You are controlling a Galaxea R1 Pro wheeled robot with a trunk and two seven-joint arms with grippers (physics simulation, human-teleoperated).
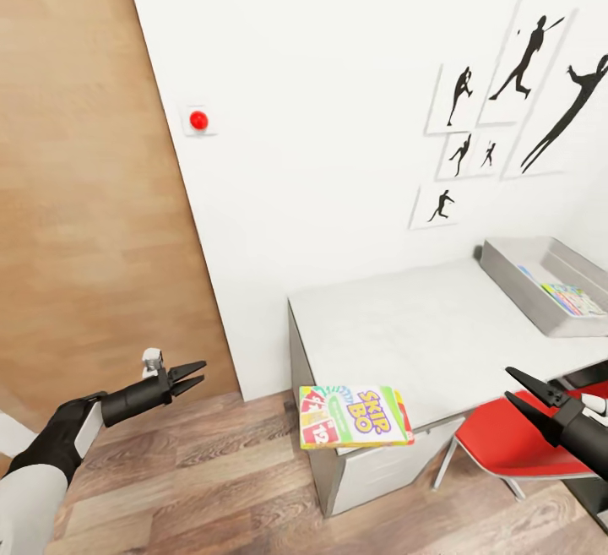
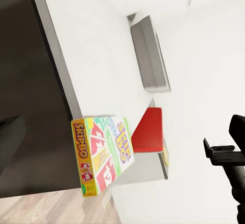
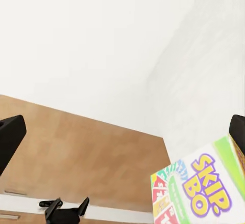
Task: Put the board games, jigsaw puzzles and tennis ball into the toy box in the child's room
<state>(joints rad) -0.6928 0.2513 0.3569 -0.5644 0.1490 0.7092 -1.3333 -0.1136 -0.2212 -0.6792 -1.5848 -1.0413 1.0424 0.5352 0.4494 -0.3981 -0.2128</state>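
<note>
— On the near corner of the long white worktop (image 1: 439, 327), what is lying there?

— A thin yellow-green-orange board game box (image 1: 355, 416) is lying flat, overhanging the edge above the wooden floor (image 1: 211, 487).

— And the shallow light grey toy box (image 1: 549, 285)?

— It is sitting at the far end of the worktop against the white wall (image 1: 338, 116), holding printed flat items.

— What are the arms doing?

— The left black fingers (image 1: 192, 376) are hanging slightly spread over the floor, holding nothing. The right black fingers (image 1: 530, 393) are hovering spread apart above the red chair (image 1: 507, 445), empty too.
</note>
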